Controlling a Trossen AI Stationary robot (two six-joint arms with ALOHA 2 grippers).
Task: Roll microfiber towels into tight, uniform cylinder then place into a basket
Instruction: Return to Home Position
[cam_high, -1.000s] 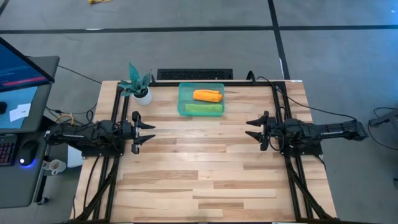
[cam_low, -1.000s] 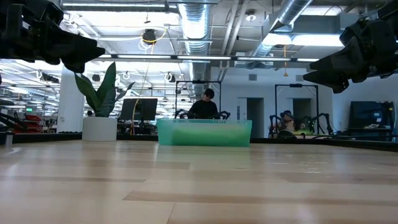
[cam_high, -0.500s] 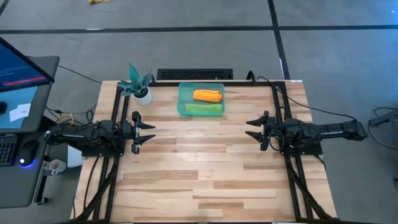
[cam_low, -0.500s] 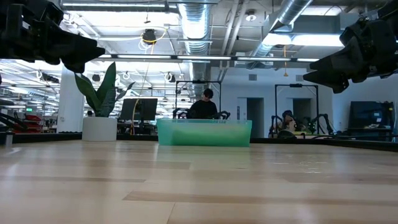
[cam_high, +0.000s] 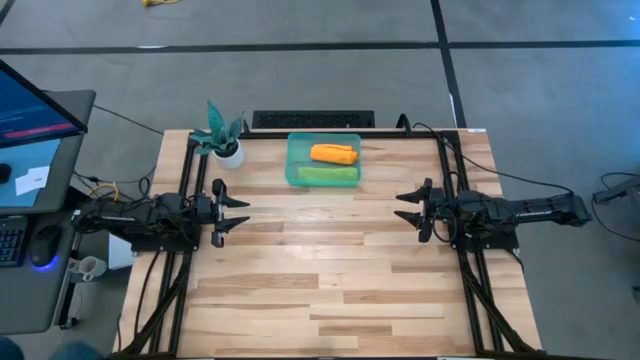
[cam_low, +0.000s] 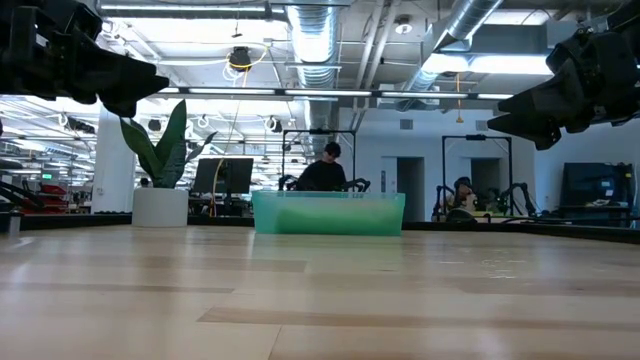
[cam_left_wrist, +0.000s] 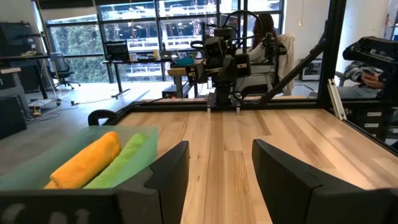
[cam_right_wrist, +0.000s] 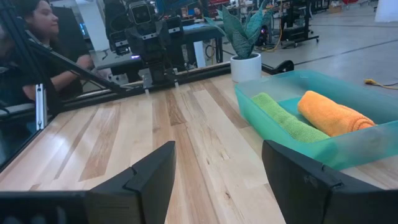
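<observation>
Your left pincer (cam_high: 238, 214) hangs above the left side of the worktop (cam_high: 320, 280), fingers partly open and holding nothing, pointing inward across the bare wood. Your right pincer (cam_high: 404, 208) faces it from the right side, somewhat wider open and equally empty, and the two are well apart with clear planks between them. From table height you can see both arms raised off the surface, one at each upper corner of that picture. At the far middle of the worktop, close to the back edge, sits the basket (cam_high: 292, 165), well away from either pincer. Inside it you have both rolled cloths lying side by side along the long walls: the orange towel (cam_high: 334, 154) on the far side and the green towel (cam_high: 328, 174) on the side nearer the arms. Each shows as a compact cylinder, the orange roll the thicker of the pair in your wrist views. A potted plant (cam_high: 225, 143) stands just left of the basket at the back left corner. Beyond the table, a person (cam_low: 325, 172) is seated in the room.
</observation>
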